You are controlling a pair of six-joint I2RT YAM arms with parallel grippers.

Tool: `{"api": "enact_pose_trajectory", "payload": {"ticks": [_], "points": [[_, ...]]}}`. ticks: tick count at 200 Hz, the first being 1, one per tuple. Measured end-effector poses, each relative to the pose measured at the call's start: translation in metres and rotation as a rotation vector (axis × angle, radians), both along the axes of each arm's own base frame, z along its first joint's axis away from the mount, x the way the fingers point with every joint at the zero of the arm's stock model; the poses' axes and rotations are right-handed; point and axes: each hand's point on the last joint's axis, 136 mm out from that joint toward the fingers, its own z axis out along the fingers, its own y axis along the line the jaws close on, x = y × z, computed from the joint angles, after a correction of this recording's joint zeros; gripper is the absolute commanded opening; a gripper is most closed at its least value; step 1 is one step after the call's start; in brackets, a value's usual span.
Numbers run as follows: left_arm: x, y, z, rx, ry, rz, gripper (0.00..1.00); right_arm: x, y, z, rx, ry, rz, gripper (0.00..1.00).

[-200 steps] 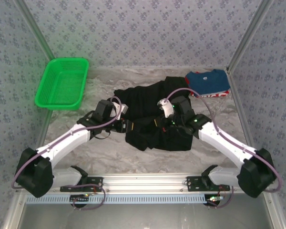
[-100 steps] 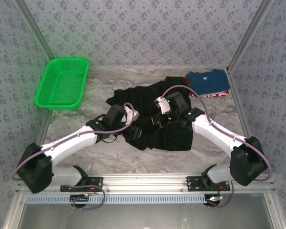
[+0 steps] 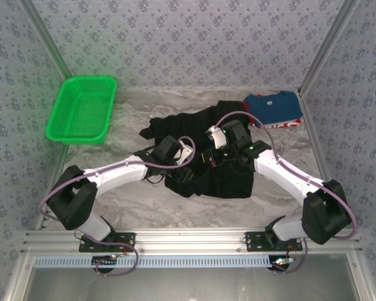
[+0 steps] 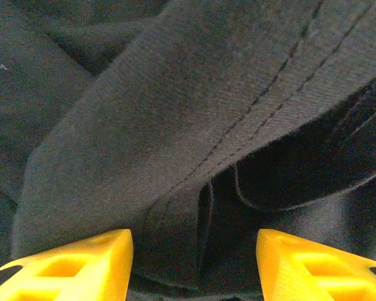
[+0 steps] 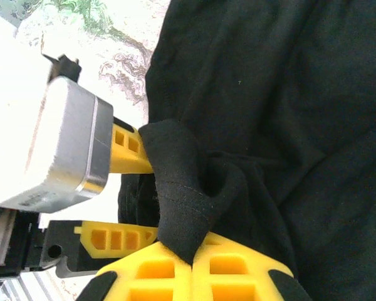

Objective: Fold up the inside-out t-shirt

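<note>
The inside-out t-shirt [image 3: 208,185] is lying crumpled on the table [image 3: 150,211]. The right end effector [image 5: 192,262] is pinching a fold of it. The left end effector [image 4: 194,254] is gaping around that fold; I think it should be taking the stitched hem only.

Blue floral-patterned walls [image 3: 194,37], grey marbled tabletop [image 3: 138,204], aluminium corner posts [image 3: 48,41], slotted metal rail [image 3: 188,237] along near edge

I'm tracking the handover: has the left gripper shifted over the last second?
Yes. In the top view the left gripper has travelled rightward, away from the green basket and further over the black t-shirt, towards the right gripper.
</note>
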Motion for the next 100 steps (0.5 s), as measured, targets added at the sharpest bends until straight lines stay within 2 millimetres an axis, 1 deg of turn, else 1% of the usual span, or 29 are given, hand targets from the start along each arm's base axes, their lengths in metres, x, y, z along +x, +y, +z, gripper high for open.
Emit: {"api": "enact_pose_trajectory", "payload": {"ticks": [9, 26, 34, 49, 62, 81, 96, 100], "points": [[0.000, 0.000, -0.004, 0.018, -0.005, -0.007, 0.55, 0.001, -0.001, 0.000, 0.000, 0.000, -0.002, 0.00], [0.001, 0.001, -0.009, 0.045, -0.011, -0.013, 0.49, 0.001, -0.002, 0.000, -0.001, 0.002, -0.006, 0.00], [0.001, 0.002, -0.011, 0.056, -0.016, -0.015, 0.43, 0.001, -0.002, -0.001, -0.002, 0.004, -0.006, 0.00], [0.003, 0.003, -0.011, 0.062, -0.024, -0.010, 0.28, 0.001, -0.003, -0.001, -0.003, 0.005, -0.008, 0.00], [0.004, 0.003, -0.011, 0.067, -0.031, -0.014, 0.17, 0.001, -0.003, -0.001, -0.003, 0.006, -0.009, 0.00], [0.004, 0.002, -0.009, 0.062, -0.041, -0.020, 0.05, 0.002, -0.004, -0.001, -0.003, 0.006, -0.012, 0.00], [0.005, 0.002, -0.004, 0.048, -0.053, -0.017, 0.00, 0.003, -0.005, -0.001, -0.004, 0.006, -0.015, 0.00], [0.005, 0.002, -0.001, 0.045, -0.059, -0.020, 0.00, 0.003, -0.005, -0.001, -0.004, 0.006, -0.016, 0.00]]}}
